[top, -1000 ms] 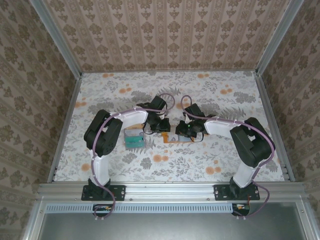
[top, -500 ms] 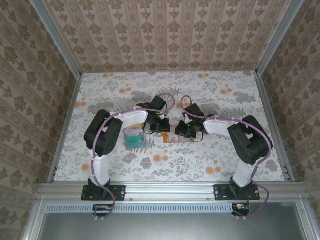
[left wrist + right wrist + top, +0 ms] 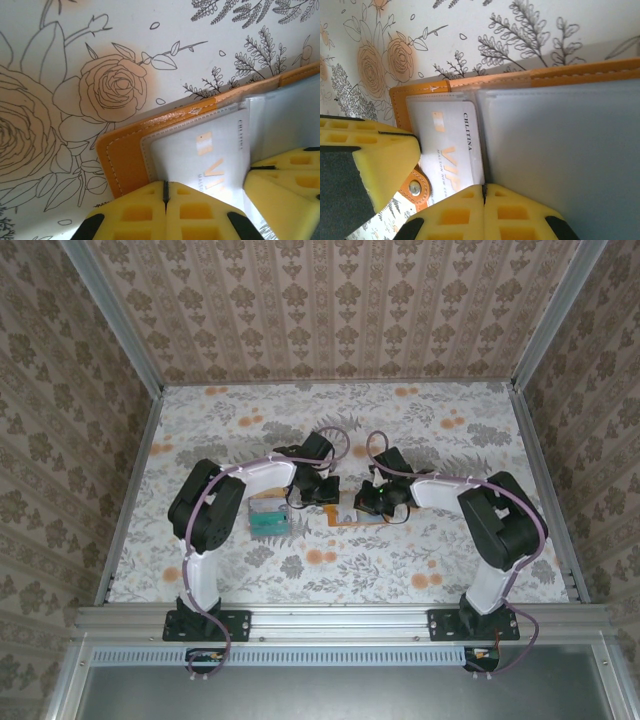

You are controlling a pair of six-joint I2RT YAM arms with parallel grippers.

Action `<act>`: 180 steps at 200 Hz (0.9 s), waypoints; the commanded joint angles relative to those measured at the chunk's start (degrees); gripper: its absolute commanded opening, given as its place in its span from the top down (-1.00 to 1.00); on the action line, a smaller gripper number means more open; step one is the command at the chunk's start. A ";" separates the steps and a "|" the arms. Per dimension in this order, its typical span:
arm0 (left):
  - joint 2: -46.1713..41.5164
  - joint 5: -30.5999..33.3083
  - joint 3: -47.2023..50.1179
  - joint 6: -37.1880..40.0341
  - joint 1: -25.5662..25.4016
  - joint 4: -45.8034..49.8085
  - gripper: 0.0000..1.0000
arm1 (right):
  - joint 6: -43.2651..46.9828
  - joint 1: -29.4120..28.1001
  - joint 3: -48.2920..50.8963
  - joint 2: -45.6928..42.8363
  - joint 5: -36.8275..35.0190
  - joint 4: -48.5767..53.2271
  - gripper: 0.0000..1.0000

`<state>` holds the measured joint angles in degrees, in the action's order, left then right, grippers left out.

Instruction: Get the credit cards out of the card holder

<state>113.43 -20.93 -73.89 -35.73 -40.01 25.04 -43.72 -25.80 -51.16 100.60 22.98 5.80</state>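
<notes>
Top view: the card holder (image 3: 343, 517) sits partly under the two wrists, its orange left end and white card in view. The loose credit cards (image 3: 266, 523) beside it are too small to count. Left wrist: the holder's near part disappears behind the left gripper (image 3: 165, 192), right end off frame. Right wrist: the white card (image 3: 451, 145) slips behind the right gripper (image 3: 484, 195), and whether those jaws pinch it is unclear.

Orange card holder (image 3: 470, 82) lies open (white card (image 3: 455, 150) sleeved).

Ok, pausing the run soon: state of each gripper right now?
Left gripper: shut, over the card holder.
Right gripper: shut, over the card holder too.
</notes>
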 commanded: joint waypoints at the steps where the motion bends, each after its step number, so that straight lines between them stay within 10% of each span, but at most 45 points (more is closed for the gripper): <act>1: 1.45 2.07 0.85 1.36 -0.42 2.64 0.93 | -0.49 1.34 1.97 -2.19 -0.57 0.83 1.00; 140: 0.48 2.89 0.72 2.41 -0.38 3.26 0.96 | 6.18 7.77 4.56 -10.24 2.27 4.45 1.00; 180: 0.91 2.71 0.40 2.49 -0.45 3.44 0.96 | 7.32 6.36 2.19 -7.18 8.24 2.16 0.63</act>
<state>113.43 -20.29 -73.89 -34.65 -40.12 25.06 -38.63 -18.33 -47.29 91.68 26.50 8.80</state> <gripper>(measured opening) 0.047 0.135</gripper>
